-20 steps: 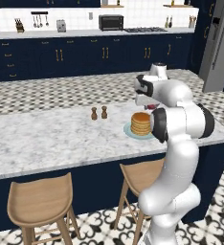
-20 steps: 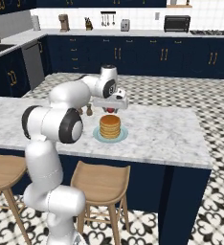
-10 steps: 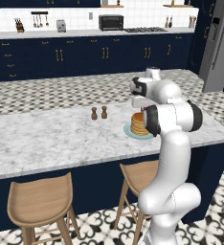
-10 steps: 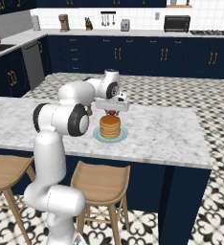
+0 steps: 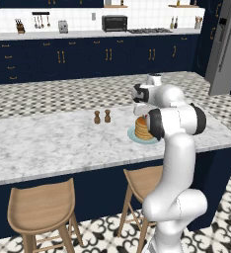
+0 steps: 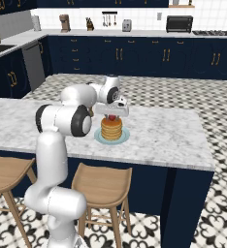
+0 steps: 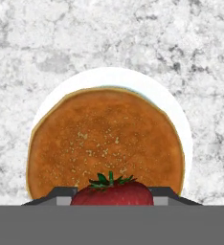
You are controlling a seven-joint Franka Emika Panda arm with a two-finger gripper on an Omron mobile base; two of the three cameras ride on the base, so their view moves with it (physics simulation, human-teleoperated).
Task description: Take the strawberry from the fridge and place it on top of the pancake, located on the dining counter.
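Observation:
The strawberry (image 7: 111,194), red with a green top, sits pinched between the two dark fingertips (image 7: 61,194) of my gripper (image 7: 111,197), which is shut on it. Right below lies the pancake (image 7: 104,139), a golden-brown stack on a pale plate (image 7: 133,79). From the right base view, the strawberry (image 6: 112,117) hangs just above the pancake (image 6: 111,130) under the gripper (image 6: 112,115). In the left base view the gripper (image 5: 139,111) hovers over the pancake (image 5: 143,130) on the dining counter (image 5: 53,143). The grey fridge (image 5: 227,44) stands far back right.
Two small dark shakers (image 5: 102,117) stand on the marble left of the plate. Wooden stools (image 5: 41,207) (image 6: 101,186) line the near side of the counter (image 6: 164,131). Navy cabinets run along the back wall.
The gripper, still holding the strawberry, has shifted over the pancake stack and come down closer to it. The arm's elbow has swung in behind it.

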